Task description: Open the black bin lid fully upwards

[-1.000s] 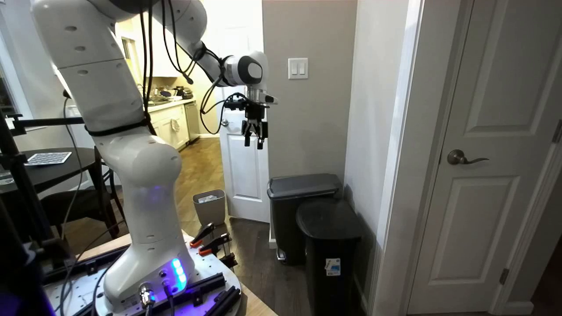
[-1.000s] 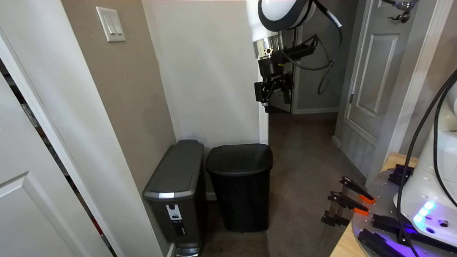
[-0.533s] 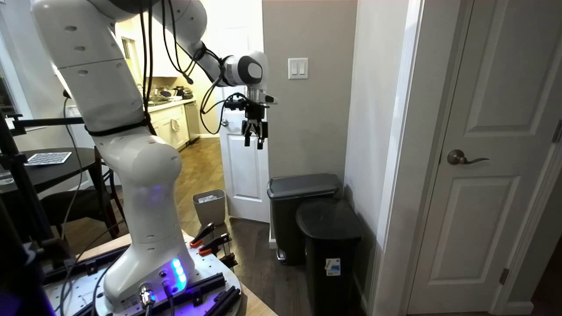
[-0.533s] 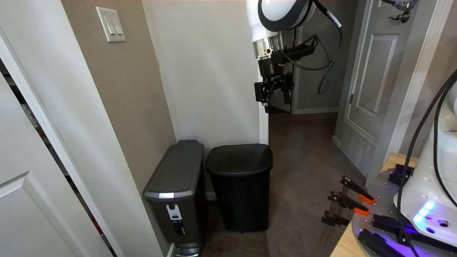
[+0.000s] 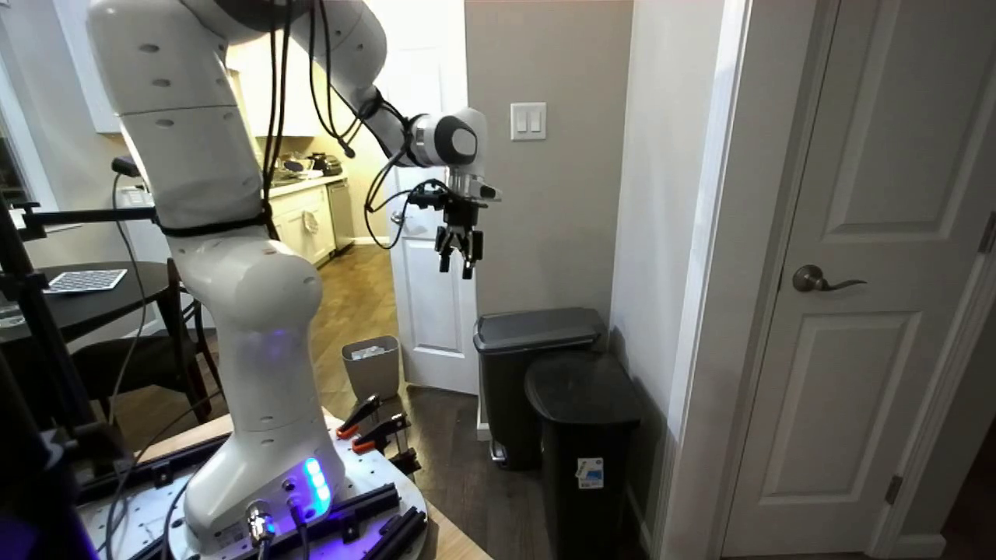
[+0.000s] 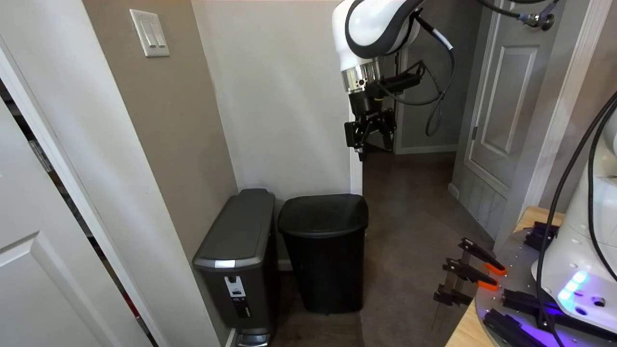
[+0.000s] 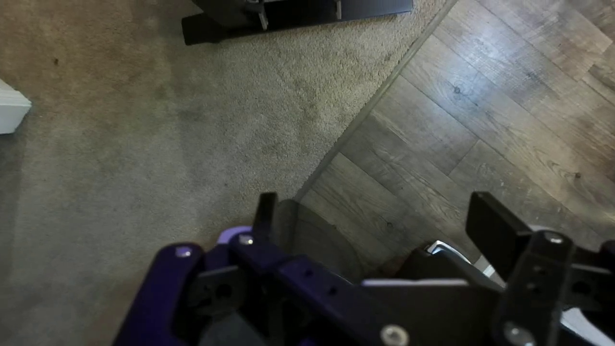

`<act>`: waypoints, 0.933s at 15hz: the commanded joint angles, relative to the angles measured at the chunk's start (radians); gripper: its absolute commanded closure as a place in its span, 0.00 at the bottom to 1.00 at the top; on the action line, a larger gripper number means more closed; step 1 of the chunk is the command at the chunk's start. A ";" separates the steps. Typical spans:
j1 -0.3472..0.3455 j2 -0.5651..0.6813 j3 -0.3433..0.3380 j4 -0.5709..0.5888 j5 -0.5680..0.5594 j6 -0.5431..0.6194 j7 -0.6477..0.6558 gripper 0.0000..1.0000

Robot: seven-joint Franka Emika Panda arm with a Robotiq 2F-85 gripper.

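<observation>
The black bin (image 5: 572,505) stands on the floor by the wall, with a small pale label on its front. It also shows in an exterior view (image 6: 328,274). Its glossy black lid (image 5: 583,389) lies flat and shut on top, also seen in an exterior view (image 6: 324,214). My gripper (image 5: 456,268) points down, in the air well above the bin's height and apart from it; it also shows in an exterior view (image 6: 375,150). In the wrist view my gripper (image 7: 375,202) has its fingers wide apart with nothing between them. I cannot clearly make out the black bin there.
A greyer bin (image 6: 236,231) with a lighter top stands beside the black bin, against the wall. Its shiny pedal (image 7: 449,250) shows in the wrist view. A small waste basket (image 5: 371,369) stands further back. Clamps (image 6: 470,270) stick out from the robot's table edge.
Over the last half second the arm has leaned forward and my gripper has come down a little. It stays open. The bins and the lid have not moved.
</observation>
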 commanded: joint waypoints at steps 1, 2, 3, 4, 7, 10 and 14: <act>-0.002 0.207 -0.051 0.100 -0.012 0.086 -0.072 0.00; 0.000 0.266 -0.063 0.133 -0.020 0.112 -0.082 0.00; 0.002 0.328 -0.076 0.174 -0.017 0.134 -0.102 0.00; 0.004 0.391 -0.087 0.219 -0.018 0.153 -0.114 0.00; 0.012 0.574 -0.107 0.382 -0.008 0.159 -0.162 0.00; 0.023 0.733 -0.103 0.561 0.001 0.109 -0.198 0.00; 0.054 0.885 -0.097 0.763 0.000 0.035 -0.218 0.00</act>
